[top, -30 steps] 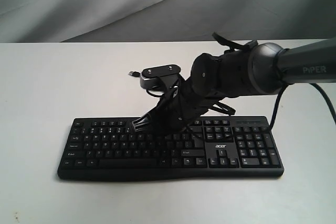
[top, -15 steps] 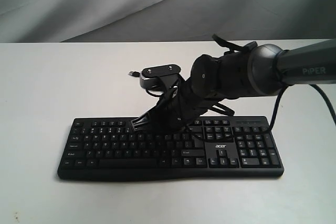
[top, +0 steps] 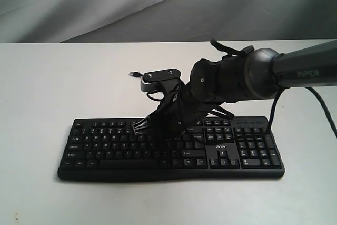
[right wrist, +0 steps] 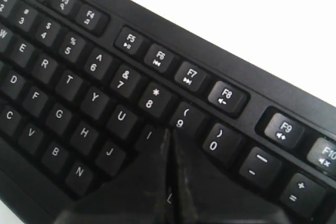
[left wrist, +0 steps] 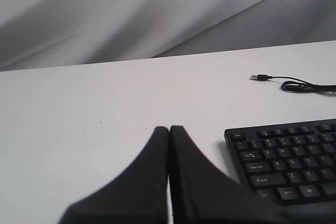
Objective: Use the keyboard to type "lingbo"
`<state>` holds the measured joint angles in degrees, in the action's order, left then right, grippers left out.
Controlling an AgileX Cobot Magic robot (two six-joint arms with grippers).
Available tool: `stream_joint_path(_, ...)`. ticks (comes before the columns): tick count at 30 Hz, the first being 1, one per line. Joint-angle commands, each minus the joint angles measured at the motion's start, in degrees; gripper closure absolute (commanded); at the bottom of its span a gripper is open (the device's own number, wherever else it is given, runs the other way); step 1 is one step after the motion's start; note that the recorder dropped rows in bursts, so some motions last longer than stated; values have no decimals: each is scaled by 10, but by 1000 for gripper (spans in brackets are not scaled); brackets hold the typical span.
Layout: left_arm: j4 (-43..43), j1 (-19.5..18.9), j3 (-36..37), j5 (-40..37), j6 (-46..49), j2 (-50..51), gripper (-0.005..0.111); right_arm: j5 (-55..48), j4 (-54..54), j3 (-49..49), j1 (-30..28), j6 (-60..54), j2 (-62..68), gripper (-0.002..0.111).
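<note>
1. Keyboard (top: pixel 105 145): wide, black, white legends, num pad, "acer" logo. Lies flat on white table (top: pixel 37 104), thin cable (left wrist: pixel 302 84) w/ USB plug behind it.
2. Right arm hides mid keys in ext. view. Keys under the fingers are hidden; can't tell if tip touches a key.
3. Right gripper (right wrist: pixel 169 136): jaws pressed together, tip by I key, just below 9. Left gripper (left wrist: pixel 169 130): jaws pressed together, off the keyboard, near its Esc corner.

Exterior camera faces the keyboard (top: pixel 105 146) from the front, a little above the table (top: pixel 47 88). Right wrist camera hangs close over the number-row keys; left wrist camera, farther back, catches the same keyboard's Esc corner.
</note>
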<state>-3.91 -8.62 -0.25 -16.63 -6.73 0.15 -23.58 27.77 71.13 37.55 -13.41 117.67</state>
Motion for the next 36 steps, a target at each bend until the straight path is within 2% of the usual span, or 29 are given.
stream_joint_path(1, 5, -1, 2, 3, -2, -1, 106, 3, -1, 0, -4, 2, 0, 108)
stream_joint_path(10, 5, -1, 2, 3, -2, -1, 106, 2, -4, 0, -4, 2, -7, 108)
stream_joint_path(21, 5, -1, 2, 3, -2, -1, 106, -19, -28, -4, -4, -19, -106, 108)
stream_joint_path(27, 5, -1, 2, 3, -2, -1, 106, 73, -28, -111, 13, -59, -244, 108)
stream_joint_path(32, 5, -1, 2, 3, -2, -1, 106, 75, -35, -181, 13, -61, -366, 108)
stream_joint_path(36, 5, -1, 2, 3, -2, -1, 106, 79, -39, -187, 13, -61, -444, 108)
